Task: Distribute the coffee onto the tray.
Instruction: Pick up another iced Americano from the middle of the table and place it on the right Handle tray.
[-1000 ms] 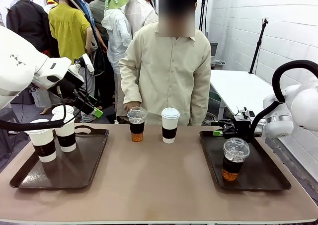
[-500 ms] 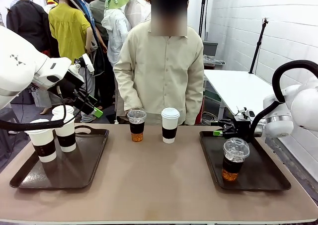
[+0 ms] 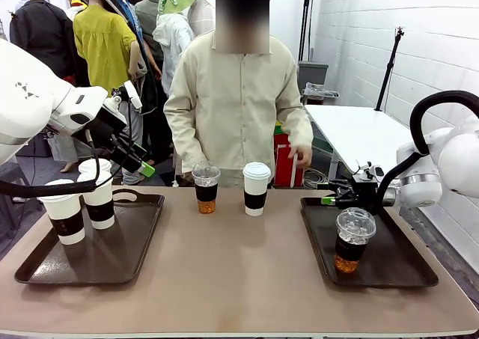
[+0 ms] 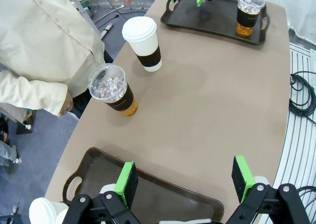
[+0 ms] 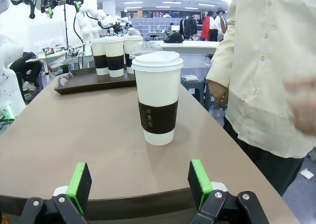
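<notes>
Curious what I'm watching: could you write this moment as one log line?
left fingers: open, over dark brown tray | right fingers: open, facing white lidded paper cup with brown sleeve

The left arm enters from the frame's upper left, its left gripper angled down toward the centre, jaws spread wide. At mid-right, the right gripper lies level, pointing left, jaws likewise apart.

Both arms are glossy, rounded white. The left arm bears a small dark marking and trails a black cable. The right arm carries an arching black hose. The left tool and right tool are black with green pads.
</notes>
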`<state>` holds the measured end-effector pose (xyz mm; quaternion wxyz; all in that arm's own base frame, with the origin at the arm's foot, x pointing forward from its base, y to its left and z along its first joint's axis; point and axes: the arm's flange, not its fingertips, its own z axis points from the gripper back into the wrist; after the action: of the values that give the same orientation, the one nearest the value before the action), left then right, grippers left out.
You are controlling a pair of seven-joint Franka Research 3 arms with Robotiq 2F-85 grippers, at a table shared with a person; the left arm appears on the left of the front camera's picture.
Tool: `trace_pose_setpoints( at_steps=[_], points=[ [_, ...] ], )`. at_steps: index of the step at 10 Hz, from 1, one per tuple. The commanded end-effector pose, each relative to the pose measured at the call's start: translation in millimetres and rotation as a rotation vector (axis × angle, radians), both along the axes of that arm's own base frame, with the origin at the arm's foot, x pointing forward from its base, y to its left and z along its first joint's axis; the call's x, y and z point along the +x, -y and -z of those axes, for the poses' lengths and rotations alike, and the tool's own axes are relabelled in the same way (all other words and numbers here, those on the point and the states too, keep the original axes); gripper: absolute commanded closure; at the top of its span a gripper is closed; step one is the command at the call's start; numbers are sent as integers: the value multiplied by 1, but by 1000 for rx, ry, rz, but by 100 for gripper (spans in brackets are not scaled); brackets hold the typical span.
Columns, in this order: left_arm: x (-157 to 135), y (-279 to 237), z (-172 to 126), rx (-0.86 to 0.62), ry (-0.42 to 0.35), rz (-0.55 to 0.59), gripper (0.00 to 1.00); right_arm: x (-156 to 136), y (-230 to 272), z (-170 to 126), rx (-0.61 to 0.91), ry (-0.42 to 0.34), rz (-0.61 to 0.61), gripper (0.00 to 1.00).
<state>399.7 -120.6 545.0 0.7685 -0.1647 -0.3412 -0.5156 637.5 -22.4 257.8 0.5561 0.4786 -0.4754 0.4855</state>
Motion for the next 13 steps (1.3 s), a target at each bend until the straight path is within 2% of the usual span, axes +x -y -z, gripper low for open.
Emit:
trace_pose_setpoints(
  at_steps=[1, 13],
  points=[
    [2, -3, 1, -15, 5, 21, 0, 0, -2, -1, -2, 1, -1, 0],
    [2, -3, 1, -15, 5, 21, 0, 0, -2, -1, -2, 1, -1, 0]
  ],
)
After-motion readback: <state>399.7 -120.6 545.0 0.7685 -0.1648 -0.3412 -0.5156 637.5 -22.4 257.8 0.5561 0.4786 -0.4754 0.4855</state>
